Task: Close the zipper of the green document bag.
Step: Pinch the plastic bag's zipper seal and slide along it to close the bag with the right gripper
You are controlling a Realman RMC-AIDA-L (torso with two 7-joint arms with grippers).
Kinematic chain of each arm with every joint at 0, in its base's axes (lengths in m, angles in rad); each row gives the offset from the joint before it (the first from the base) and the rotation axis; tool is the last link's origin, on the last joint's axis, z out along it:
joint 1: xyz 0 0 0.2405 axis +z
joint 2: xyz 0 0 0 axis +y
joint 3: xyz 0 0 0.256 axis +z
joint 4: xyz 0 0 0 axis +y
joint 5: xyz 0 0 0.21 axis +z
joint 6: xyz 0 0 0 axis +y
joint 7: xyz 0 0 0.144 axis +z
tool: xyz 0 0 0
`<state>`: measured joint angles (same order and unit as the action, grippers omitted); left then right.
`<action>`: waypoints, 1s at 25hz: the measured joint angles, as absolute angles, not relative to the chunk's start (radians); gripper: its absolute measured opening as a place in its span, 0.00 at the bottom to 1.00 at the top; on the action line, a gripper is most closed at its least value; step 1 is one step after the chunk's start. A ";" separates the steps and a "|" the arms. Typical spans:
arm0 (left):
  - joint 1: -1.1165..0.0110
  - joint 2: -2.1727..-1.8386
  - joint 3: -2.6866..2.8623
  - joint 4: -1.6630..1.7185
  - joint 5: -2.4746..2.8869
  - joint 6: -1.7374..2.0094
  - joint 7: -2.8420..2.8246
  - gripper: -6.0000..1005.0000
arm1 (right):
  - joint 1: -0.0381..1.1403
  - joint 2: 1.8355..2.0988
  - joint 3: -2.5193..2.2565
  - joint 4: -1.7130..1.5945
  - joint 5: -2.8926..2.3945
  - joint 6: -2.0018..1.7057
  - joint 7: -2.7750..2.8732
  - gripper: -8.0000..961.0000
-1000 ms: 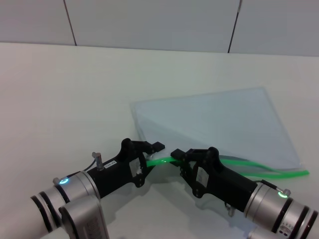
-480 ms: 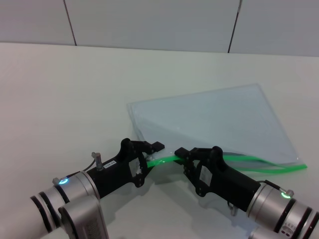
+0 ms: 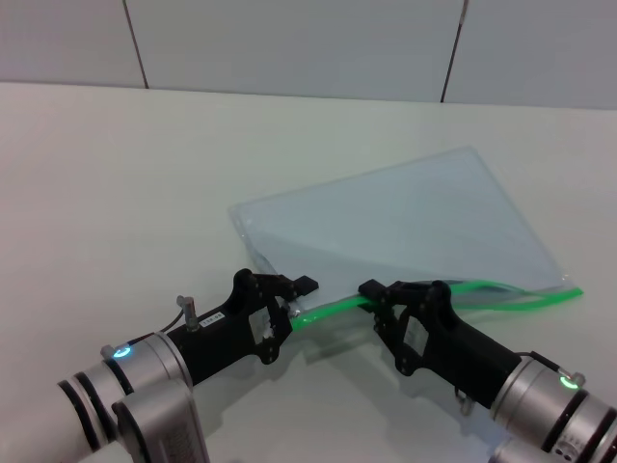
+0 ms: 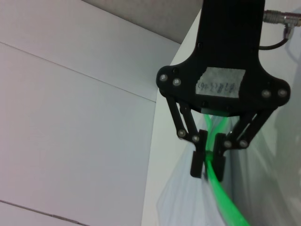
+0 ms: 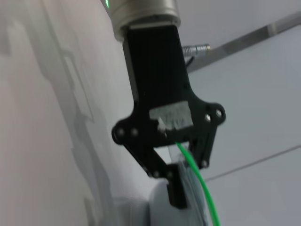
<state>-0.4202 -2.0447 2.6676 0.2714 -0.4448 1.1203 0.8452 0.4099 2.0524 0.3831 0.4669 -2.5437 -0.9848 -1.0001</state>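
gripping the zip strip at two points

lying flat on the white table [image 3: 145,174], the green document bag [image 3: 405,227] extends ahead of both grippers, its far corners pointing away from them and its near long edge running directly through their fingertips. the pouch is translucent pale blue-grey and sits at an angle to the table edge.

the zipper [image 3: 501,294] follows that near long edge as a thin bright-green strip. between the two grippers it forms a short, slightly raised span; beyond the right gripper it continues outward toward the bag's near-right corner, where two green lines appear to lie slightly apart. the slider tab cannot be made out.

the left gripper [image 3: 289,301] is positioned at the left end of the strip, near the bag's near-left corner. in the left wrist view, the left gripper [image 4: 207,165] has its fingers pressed together with the green strip pinched between the pads.

the right gripper [image 3: 374,294] is positioned just beside the left one, further along the same strip, with the strip passing into its fingertips. in the right wrist view, the right gripper [image 5: 181,188] shows the green strip running in between its fingers; the fingers appear closed on it.
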 joint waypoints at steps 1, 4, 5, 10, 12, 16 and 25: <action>-0.420 -2.045 2.668 0.271 -0.445 1.120 0.845 0.08 | 0.405 2.052 0.384 0.470 -2.534 -0.985 -1.011 0.10; -0.418 -2.045 2.668 0.271 -0.445 1.120 0.845 0.08 | 0.392 2.051 0.386 0.476 -2.516 -0.985 -1.030 0.11; -0.416 -2.045 2.668 0.271 -0.445 1.120 0.845 0.08 | 0.390 2.051 0.387 0.476 -2.514 -0.986 -1.031 0.11; -0.411 -2.044 2.668 0.270 -0.445 1.120 0.845 0.08 | 0.373 2.051 0.398 0.476 -2.504 -0.989 -1.039 0.11; -0.411 -2.044 2.668 0.270 -0.445 1.120 0.845 0.08 | 0.362 2.051 0.411 0.476 -2.504 -0.991 -1.047 0.12; -0.409 -2.044 2.667 0.270 -0.445 1.120 0.845 0.08 | 0.342 2.050 0.444 0.477 -2.503 -0.993 -1.055 0.12; -0.407 -2.043 2.666 0.262 -0.446 1.120 0.845 0.08 | 0.306 2.045 0.530 0.466 -2.501 -0.994 -1.055 0.13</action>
<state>-0.4072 -2.0432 2.6661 0.2623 -0.4464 1.1204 0.8452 0.3064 2.0455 0.5300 0.4663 -2.5014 -0.9941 -1.0554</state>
